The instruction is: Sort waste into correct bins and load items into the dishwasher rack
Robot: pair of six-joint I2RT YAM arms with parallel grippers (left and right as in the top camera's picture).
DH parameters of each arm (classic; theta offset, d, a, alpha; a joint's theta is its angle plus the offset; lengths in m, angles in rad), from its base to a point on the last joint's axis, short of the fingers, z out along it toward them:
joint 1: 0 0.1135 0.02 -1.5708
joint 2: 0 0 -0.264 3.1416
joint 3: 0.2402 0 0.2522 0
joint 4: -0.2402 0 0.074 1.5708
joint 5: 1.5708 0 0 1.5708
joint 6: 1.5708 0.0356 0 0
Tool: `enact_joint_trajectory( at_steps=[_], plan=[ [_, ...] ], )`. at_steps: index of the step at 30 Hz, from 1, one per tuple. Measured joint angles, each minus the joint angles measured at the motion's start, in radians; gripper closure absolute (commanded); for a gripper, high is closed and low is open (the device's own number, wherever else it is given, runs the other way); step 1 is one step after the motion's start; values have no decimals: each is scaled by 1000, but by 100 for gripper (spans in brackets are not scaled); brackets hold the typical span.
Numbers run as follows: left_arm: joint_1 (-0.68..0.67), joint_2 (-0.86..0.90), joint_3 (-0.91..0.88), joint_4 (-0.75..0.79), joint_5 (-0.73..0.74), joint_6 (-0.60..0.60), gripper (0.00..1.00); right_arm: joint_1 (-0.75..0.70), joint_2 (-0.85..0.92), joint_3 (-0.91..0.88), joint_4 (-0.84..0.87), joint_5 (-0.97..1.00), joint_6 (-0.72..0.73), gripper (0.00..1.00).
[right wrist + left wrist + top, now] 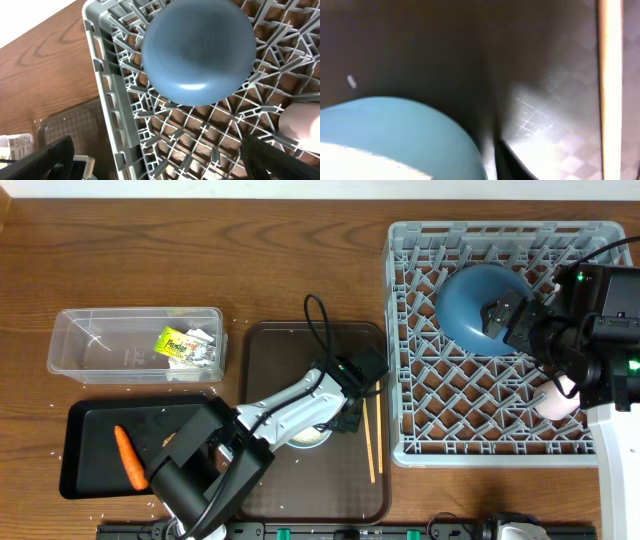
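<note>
The left claw (335, 425) is being held tight beside the smooth, round light-blue cup (395, 135) on the textured brown tray (270, 350) near the surface's front edge. Its grip cannot be told. If the slick wall is nudged, the cup could be tipped onto the thin wooden chopsticks (370, 440). The right claw (497, 315) is being held released above the glossy blue plate (465, 300) in the latticed grey rack (420, 440).

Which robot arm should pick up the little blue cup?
Left. The left claw sits over the brown tray, with the light-blue cup right beneath its camera. The right claw is away over the grey rack, beside the blue plate.
</note>
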Motion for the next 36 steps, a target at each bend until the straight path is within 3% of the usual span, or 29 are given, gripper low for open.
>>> enact_joint_trajectory(
  at_steps=[7, 14, 25, 30, 36],
  plan=[
    [0, -2, 16, -42, -10, -3, 94, 0, 0, 0, -1, 0, 0, 1],
    [0, -14, 87, -216, -69, -3, 94, 0, 0, 0, -1, 0, 0, 1],
    [35, -262, 114, -272, -95, -23, 94, 0, 0, 0, -1, -1, 0, 1],
    [187, -410, 115, -332, -87, -37, 94, 0, 0, 0, -3, -3, 0, 1],
    [484, -603, 115, -422, -34, -22, 94, 0, 0, 0, -6, -3, 0, 1]
  ],
)
